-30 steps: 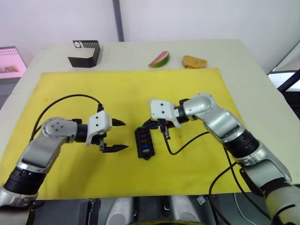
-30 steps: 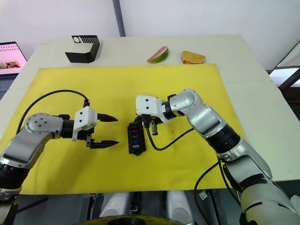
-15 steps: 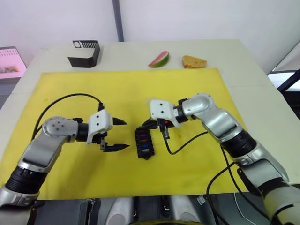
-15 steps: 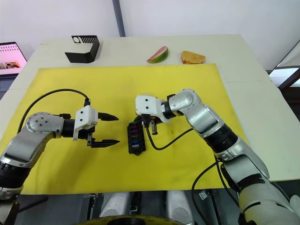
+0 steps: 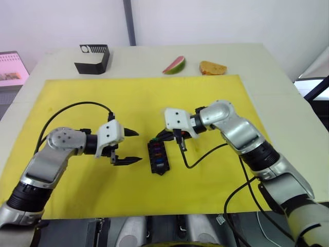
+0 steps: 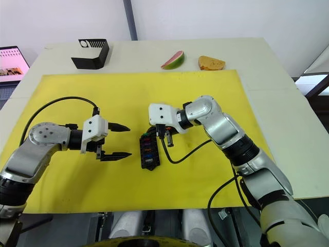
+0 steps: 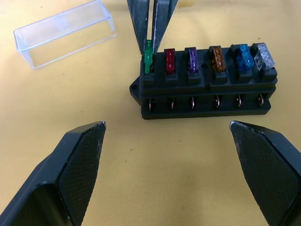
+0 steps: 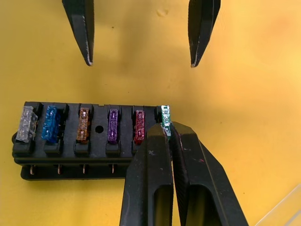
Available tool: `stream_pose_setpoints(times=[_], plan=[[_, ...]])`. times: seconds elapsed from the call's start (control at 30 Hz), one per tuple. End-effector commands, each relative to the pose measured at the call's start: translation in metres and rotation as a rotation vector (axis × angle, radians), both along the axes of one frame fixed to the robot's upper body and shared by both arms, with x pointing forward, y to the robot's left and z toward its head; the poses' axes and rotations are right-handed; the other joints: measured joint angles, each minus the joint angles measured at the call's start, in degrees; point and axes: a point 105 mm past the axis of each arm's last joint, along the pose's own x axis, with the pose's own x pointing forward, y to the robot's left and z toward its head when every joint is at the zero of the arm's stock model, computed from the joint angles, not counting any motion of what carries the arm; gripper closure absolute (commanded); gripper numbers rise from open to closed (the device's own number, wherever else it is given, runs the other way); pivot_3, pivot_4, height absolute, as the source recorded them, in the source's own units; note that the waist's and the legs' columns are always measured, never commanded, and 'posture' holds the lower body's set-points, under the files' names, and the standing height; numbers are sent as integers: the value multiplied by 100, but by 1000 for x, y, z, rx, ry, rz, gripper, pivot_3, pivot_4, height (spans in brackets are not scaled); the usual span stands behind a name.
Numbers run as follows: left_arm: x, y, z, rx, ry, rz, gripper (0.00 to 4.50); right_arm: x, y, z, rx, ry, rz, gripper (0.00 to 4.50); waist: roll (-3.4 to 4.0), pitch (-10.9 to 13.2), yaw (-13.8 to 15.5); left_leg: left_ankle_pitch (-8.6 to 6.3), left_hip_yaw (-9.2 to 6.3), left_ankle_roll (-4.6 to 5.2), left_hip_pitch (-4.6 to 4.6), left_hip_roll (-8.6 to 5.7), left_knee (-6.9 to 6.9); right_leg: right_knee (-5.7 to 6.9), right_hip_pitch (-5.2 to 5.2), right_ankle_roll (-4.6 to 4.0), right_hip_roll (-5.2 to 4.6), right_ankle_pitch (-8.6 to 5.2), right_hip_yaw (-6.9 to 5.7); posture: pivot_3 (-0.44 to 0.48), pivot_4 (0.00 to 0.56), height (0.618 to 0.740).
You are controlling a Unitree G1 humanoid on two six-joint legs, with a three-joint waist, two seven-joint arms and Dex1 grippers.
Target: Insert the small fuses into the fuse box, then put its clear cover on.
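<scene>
The right gripper (image 8: 165, 134), fingers clamped on the green fuse (image 7: 148, 55), seats it in the fuse box (image 5: 157, 157) mid-surface; left gripper (image 5: 130, 147) waits apart; next, release, then fetch the clear cover (image 7: 66, 32).

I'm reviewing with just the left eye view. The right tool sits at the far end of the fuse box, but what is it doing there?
Observer: The right tool is shut on the green fuse, which stands taller than the others in the end slot of the fuse box.
Operator: How many fuses are in?
Observer: Five others look seated in the same row: red, purple, tan, blue and grey.
Operator: And the clear cover?
Observer: It lies on the yellow mat, apart from the box. The left tool is open, facing the box.
</scene>
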Motion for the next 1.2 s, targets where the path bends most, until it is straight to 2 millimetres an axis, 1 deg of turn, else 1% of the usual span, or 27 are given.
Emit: stream_pose_setpoints(times=[0.03,0.27,0.57,0.87,1.2], plan=[[0,-4,8,-6,-36,-18,66,-1,4,19,30,-56,28,4500,0,0,1,0,0,0,0,0,0,0,0,0,0,0,0,0,150,740],[0,-5,9,-4,-39,-23,66,-2,4,17,27,-50,34,4500,0,0,0,1,0,-2,0,0,0,1,0,0,0,0,0,0,150,740],[0,-8,10,-7,-47,-29,66,-1,4,9,13,-33,24,4500,0,0,-2,2,0,-4,0,0,1,2,0,0,0,0,0,0,150,740],[0,-8,8,-4,-51,-28,66,-5,4,11,12,-28,42,4500,0,0,0,4,0,-7,0,-1,2,3,0,0,0,0,0,0,150,740],[0,-9,9,-3,-55,-32,66,-2,5,7,8,-25,25,4500,0,0,0,4,0,-7,0,-1,3,4,0,0,0,0,0,0,150,740]])
